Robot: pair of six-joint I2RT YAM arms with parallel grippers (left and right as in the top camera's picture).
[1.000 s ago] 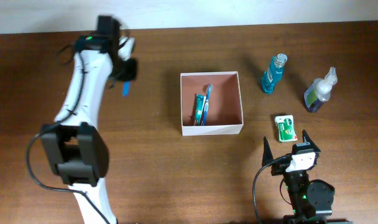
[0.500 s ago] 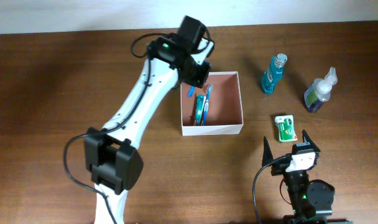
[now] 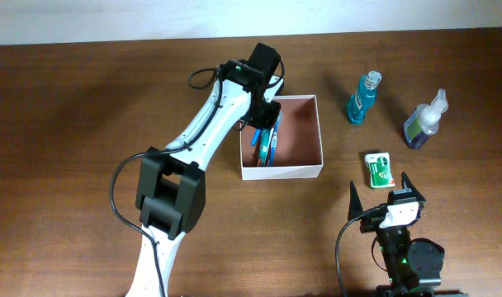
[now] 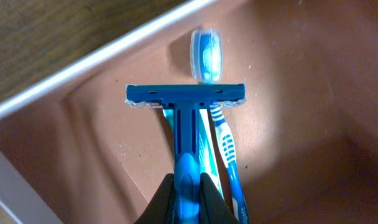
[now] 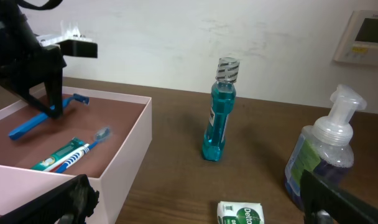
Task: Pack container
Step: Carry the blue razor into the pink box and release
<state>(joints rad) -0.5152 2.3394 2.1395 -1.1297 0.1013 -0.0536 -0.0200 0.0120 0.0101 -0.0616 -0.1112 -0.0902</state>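
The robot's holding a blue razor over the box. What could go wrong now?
The left pincer pinches the blue razor partway along its handle, so it might twist or slip. The razor hangs right above the toothbrush and could land crooked on it. Its head is also close to the container wall and might bump it.

Square shallow container, thin white walls, pinkish-brown inside, lidless, sitting upright.
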